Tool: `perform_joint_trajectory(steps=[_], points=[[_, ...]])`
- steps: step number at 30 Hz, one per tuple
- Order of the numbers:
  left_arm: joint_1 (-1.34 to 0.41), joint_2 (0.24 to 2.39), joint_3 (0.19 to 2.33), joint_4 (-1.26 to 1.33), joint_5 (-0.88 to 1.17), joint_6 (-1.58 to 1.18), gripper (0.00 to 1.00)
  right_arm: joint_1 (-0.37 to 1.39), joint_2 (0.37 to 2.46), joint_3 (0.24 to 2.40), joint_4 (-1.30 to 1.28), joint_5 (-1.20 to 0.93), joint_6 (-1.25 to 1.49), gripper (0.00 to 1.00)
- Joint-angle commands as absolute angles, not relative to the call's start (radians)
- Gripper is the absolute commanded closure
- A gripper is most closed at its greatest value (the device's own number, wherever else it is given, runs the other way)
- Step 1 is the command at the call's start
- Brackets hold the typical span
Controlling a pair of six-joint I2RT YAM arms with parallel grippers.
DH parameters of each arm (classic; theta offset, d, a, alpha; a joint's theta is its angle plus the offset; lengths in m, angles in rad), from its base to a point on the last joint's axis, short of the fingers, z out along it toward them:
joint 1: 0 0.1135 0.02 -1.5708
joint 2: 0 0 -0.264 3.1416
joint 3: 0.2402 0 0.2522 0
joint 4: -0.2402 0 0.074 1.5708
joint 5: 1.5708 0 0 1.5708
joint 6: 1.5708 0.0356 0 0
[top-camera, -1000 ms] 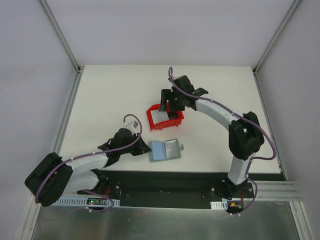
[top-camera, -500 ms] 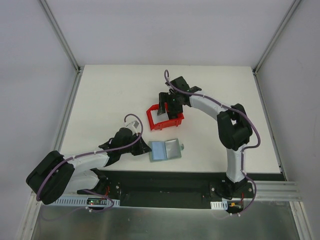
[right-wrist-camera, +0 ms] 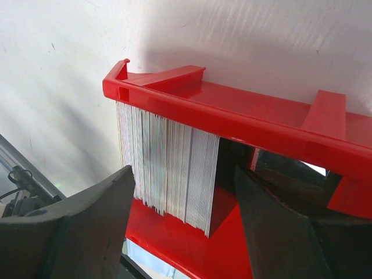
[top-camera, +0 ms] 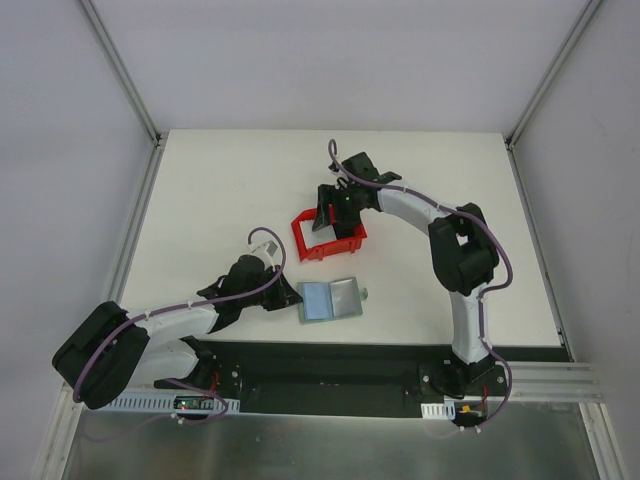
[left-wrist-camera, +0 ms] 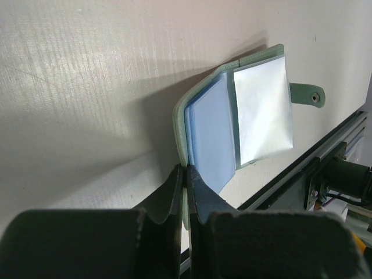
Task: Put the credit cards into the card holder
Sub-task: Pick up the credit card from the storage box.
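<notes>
The right gripper (right-wrist-camera: 183, 174) hangs spread wide over the red bin (right-wrist-camera: 232, 125), one finger on either side of a stack of pale cards (right-wrist-camera: 165, 163) standing on edge inside it. The left gripper (left-wrist-camera: 186, 177) is pressed together on the edge of the open wallet (left-wrist-camera: 212, 125), which lies on the table (top-camera: 220, 200) near the red bin.

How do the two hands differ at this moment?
The left hand is shut, pinching the edge of the open holder; the right hand is open, gripping nothing. The left hand lies low by the table's near edge; the right hand reaches out over the cards standing in the red bin. Both are black.
</notes>
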State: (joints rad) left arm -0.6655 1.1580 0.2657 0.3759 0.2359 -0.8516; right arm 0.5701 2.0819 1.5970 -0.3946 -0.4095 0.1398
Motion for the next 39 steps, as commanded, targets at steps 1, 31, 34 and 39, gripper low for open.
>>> perform_joint_trajectory(steps=[1,31,34,39], points=[[-0.652,1.160,0.291,0.379,0.259,-0.831,1.00,0.568,2.048,1.617,-0.364,-0.474,0.149,0.31],[-0.650,1.189,0.291,0.407,0.273,-0.838,1.00,0.551,1.994,1.575,-0.353,-0.468,0.158,0.62],[-0.650,1.190,0.291,0.410,0.276,-0.838,1.00,0.548,1.994,1.574,-0.353,-0.468,0.156,0.69],[-0.650,1.190,0.288,0.411,0.275,-0.841,1.00,0.545,1.985,1.568,-0.353,-0.463,0.155,0.80]])
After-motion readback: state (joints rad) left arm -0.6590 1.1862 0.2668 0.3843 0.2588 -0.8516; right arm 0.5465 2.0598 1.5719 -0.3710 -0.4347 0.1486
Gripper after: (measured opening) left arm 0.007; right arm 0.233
